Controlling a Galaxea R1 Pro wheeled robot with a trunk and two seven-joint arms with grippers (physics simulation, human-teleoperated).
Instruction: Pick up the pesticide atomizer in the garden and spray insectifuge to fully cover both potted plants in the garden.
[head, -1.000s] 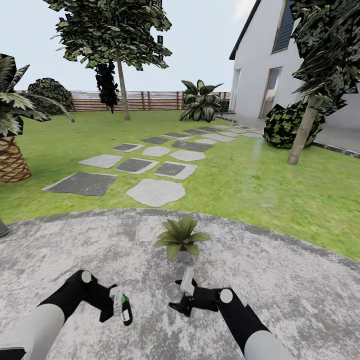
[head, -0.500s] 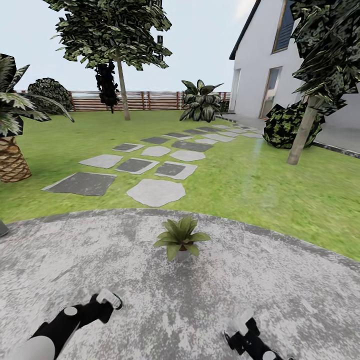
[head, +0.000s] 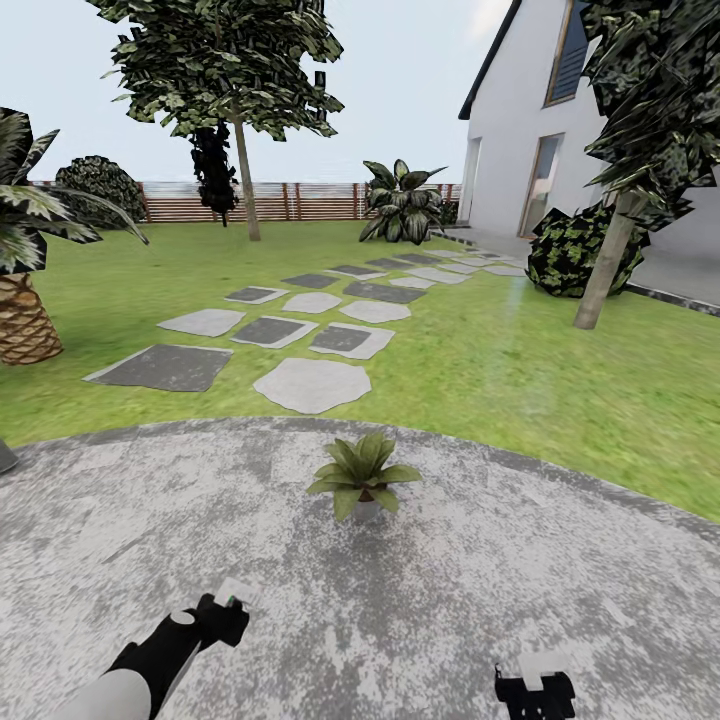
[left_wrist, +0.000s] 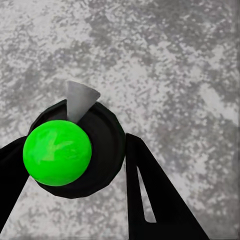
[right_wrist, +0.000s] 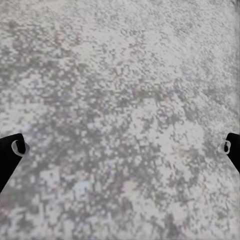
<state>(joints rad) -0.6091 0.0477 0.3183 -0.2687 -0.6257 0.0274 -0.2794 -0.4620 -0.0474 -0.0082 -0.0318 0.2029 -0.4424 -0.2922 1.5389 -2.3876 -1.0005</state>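
The garden lawn (head: 480, 370) runs far back to a brown slat fence (head: 290, 202), with a white house (head: 560, 130) at the far right and a path of flat stepping stones (head: 300, 330) leading across the grass from the near patio toward it. A leafy tree (head: 235, 70) stands at the far left of centre, a palm (head: 25, 270) at the left edge, and a dark bush (head: 575, 250) beside a trunk on the right. The round mottled grey patio (head: 560, 590) takes up the near ground. One potted plant (head: 362, 474) sits on it near its far rim, centred, a low green rosette over a small grey pot, well apart from both arms. The left gripper (head: 228, 612) hangs low at the near left, its black fingers (left_wrist: 155, 195) closed around the pesticide atomizer (left_wrist: 75, 147), a dark round body with a bright green cap and a pale nozzle pointing at the paving. The right gripper (head: 536, 690) is at the near right edge, its fingertips (right_wrist: 12, 150) spread wide with nothing between them but patio
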